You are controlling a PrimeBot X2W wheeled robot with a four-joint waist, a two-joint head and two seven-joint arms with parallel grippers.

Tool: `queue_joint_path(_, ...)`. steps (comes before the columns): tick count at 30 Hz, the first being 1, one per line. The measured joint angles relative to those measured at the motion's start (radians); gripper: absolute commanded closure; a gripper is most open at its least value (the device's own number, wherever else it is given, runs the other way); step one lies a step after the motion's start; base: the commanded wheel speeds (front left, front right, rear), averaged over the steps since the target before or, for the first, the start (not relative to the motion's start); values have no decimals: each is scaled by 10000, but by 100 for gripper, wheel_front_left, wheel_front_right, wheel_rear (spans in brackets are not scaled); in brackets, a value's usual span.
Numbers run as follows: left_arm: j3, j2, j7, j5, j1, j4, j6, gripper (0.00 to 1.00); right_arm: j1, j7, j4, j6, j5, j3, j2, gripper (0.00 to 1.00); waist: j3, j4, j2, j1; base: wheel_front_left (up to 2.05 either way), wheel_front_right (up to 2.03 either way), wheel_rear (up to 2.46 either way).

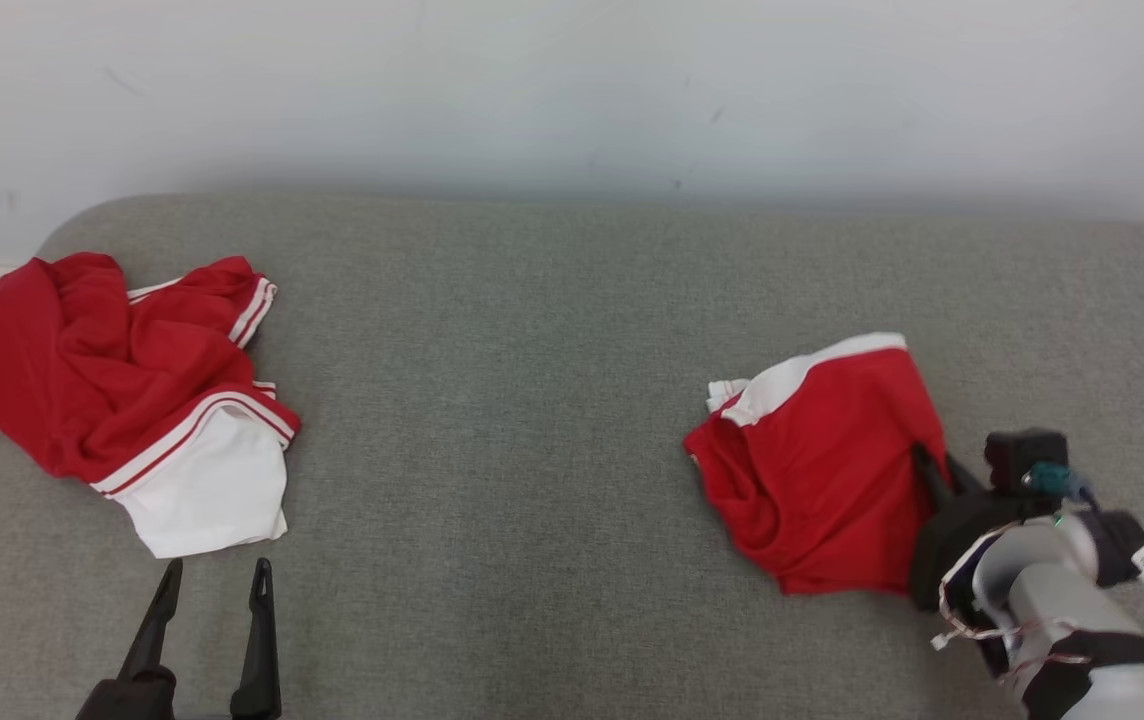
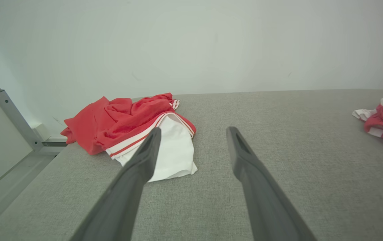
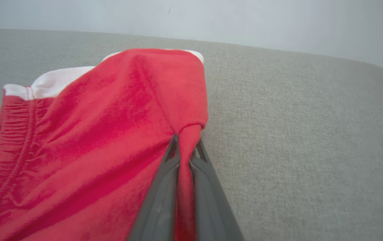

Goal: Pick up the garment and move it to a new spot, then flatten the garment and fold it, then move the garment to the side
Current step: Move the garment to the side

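ok, right gripper (image 3: 186, 141) fingers clamp a fold at the right edge of the red garment (image 3: 111, 134); left gripper (image 1: 217, 572) fingers spread wide, well apart, near left.

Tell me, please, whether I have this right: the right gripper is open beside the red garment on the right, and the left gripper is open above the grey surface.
Not quite: the right gripper is not open beside the red garment; it is shut on a fold at its edge, as the right wrist view shows. The left gripper is indeed open above the grey surface.
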Motion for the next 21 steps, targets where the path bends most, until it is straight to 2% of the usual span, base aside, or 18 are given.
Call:
queue_joint_path(6, 59, -59, 2, -48, -171, -226, -2, 0, -977, 113, -123, 0, 113, 945, -1009, 100, 404, -220, 1, 0, 0, 0, 0)
queue_joint_path(10, -10, -81, 0, -42, -645, -531, -8, 0, -1739, 393, -316, 0, 372, 1605, -1985, 100, 922, -379, 0, 1, 0, 0, 0)
queue_joint_path(14, -27, -79, 0, 4, -1049, -782, -10, 0, -2367, 535, -351, 0, 663, 1927, -3032, 100, 1538, -544, 1, 2, 0, 0, 0)
queue_joint_path(21, 23, 92, 0, 73, -1456, -1423, -17, 0, -3362, 826, -303, 0, 838, 2441, -4265, 100, 2574, -895, 2, 3, 0, 0, 0)
